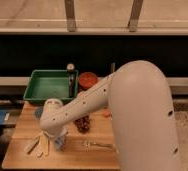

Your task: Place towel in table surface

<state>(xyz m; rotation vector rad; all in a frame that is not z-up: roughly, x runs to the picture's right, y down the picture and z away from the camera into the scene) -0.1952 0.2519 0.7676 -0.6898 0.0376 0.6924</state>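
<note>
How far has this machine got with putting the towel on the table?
Done: the gripper is down at the table surface, left of the dark grapes, and shut. In hand: it sits right at the pale towel; whether it truly grips the cloth is hidden. Left: setting the towel on bare wood and letting go.

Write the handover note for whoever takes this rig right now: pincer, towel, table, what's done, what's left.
Pincer: shut, low over the front-left of the table surface.
Towel: pale grey-blue bunch right at the pincer's tips, apparently pinched. It sits at table level, left of the grapes.
Done: the grip on the towel looks made, though the contact itself is partly hidden by the wrist.
Left: carry the towel to a bare stretch of the planks, probably away from the grapes and the fork, set it down, open and withdraw.
</note>
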